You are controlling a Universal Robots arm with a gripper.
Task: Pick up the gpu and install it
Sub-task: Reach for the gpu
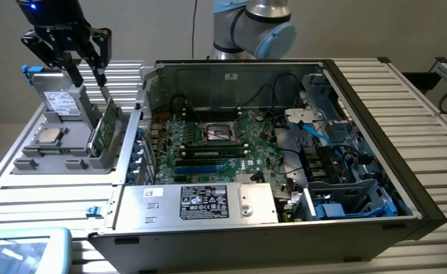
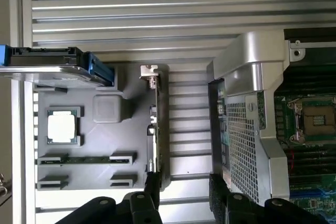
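Observation:
The gpu (image 1: 106, 127) stands on edge in a slot of the grey holder (image 1: 65, 155), left of the computer case in the exterior view. It is a thin green card. In the wrist view the gpu (image 2: 156, 129) shows edge-on, with its silver bracket (image 2: 149, 75) at the far end. My gripper (image 1: 91, 80) hangs open above the card's rear end, apart from it. In the wrist view my gripper (image 2: 186, 195) has one finger (image 2: 152, 187) over the card's near end and the other off to the case side.
The holder also carries a square silver processor chip (image 1: 49, 135), a memory stick (image 2: 84, 159) and a blue-edged drive (image 2: 47, 60). The open computer case (image 1: 368, 142) with its green motherboard (image 1: 212, 149) lies to the exterior view's right. The slatted table (image 1: 40, 194) surrounds both.

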